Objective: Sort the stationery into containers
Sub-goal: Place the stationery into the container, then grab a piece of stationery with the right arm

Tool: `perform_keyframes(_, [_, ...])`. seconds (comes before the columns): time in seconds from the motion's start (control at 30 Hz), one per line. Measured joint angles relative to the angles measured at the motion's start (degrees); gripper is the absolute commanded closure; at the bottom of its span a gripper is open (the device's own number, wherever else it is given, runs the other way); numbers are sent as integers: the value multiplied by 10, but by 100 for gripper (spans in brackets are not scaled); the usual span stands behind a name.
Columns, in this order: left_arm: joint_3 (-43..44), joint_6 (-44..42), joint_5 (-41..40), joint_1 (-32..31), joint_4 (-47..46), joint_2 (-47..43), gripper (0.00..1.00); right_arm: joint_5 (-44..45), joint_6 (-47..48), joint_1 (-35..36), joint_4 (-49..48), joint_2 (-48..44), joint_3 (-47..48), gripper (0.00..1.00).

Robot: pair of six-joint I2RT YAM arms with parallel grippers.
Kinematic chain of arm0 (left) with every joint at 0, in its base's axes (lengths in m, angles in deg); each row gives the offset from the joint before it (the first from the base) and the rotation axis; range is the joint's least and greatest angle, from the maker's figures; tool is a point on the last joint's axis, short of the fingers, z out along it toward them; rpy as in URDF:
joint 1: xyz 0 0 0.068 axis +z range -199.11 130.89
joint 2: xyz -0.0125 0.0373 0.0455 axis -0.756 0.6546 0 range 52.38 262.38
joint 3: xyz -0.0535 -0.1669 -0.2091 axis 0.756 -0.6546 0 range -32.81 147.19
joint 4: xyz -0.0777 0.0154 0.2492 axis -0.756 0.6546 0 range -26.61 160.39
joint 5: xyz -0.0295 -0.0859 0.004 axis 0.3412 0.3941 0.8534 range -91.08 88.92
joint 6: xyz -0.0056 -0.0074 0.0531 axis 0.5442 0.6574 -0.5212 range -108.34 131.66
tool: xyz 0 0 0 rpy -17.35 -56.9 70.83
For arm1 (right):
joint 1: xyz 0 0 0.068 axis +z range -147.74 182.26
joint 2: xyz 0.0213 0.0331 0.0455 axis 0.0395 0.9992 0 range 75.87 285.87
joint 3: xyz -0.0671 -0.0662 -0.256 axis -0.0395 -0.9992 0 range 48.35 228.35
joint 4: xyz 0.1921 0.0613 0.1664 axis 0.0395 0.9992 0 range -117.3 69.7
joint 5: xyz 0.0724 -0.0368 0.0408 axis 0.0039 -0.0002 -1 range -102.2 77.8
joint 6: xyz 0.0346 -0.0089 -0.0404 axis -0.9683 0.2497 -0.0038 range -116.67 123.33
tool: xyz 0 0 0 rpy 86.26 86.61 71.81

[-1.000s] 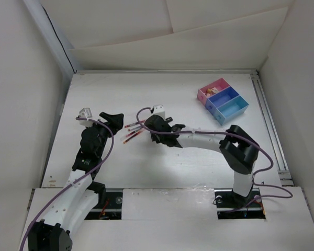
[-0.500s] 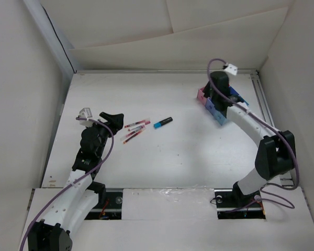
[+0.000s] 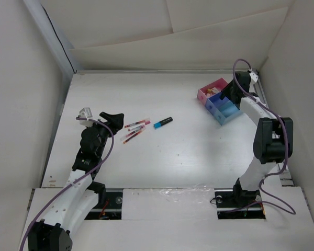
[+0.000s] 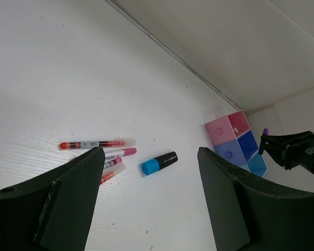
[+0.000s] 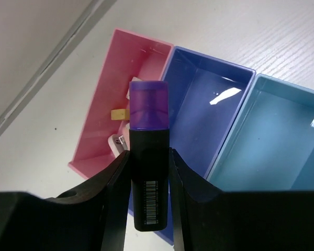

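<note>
My right gripper (image 5: pixel 149 157) is shut on a dark marker with a purple cap (image 5: pixel 148 112) and holds it above the joined trays, over the seam between the pink tray (image 5: pixel 131 63) and the dark blue tray (image 5: pixel 199 110). The light blue tray (image 5: pixel 272 141) is beside them. In the top view this gripper (image 3: pixel 229 91) is at the trays' right side. The pink tray holds a beige block (image 5: pixel 118 113) and a small white piece (image 5: pixel 118 142). My left gripper (image 3: pixel 111 117) is open and empty, near several red and pink pens (image 3: pixel 134 130) and a blue-capped marker (image 3: pixel 163 123).
The trays (image 3: pixel 222 99) stand at the back right near the table's right rail (image 3: pixel 265 107). The pens (image 4: pixel 97 143) and blue-capped marker (image 4: pixel 159 163) lie left of centre. White walls enclose the table on three sides.
My right arm has swung from the pens at the table's middle to the trays at the back right, carrying the purple-capped marker. The left arm has not moved.
</note>
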Motion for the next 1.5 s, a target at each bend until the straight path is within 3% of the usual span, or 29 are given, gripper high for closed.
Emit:
perform_keyframes(0.2, [0, 0, 2, 0, -1, 0, 31, -26, -13, -13, -1, 7, 1, 61])
perform_keyframes(0.43, [0, 0, 2, 0, -3, 0, 31, -47, -18, -17, -4, 7, 3, 46])
perform_keyframes(0.63, [0, 0, 2, 0, -4, 0, 31, -53, -18, -19, -5, 6, 3, 44])
perform_keyframes(0.73, [0, 0, 2, 0, -4, 0, 31, -54, -15, -15, -16, -8, -12, 57])
perform_keyframes(0.8, [0, 0, 3, 0, -4, 0, 31, -51, -7, -4, -17, -34, -31, 73])
perform_keyframes(0.9, [0, 0, 6, 0, -4, 0, 31, -41, 9, 44, -23, -82, -53, 85])
perform_keyframes(1.07, [0, 0, 9, 0, -4, 2, 31, -40, 43, 190, -52, -111, -54, 86])
perform_keyframes(1.33, [0, 0, 9, 0, -4, 2, 31, -63, 108, 333, -36, -29, -54, 62])
perform_keyframes(1.47, [0, 0, 10, 0, -4, 2, 31, -47, 134, 373, 1, 3, -54, 36])
perform_keyframes(1.5, [0, 0, 10, 0, -4, 2, 31, -41, 139, 381, 9, 7, -54, 24])
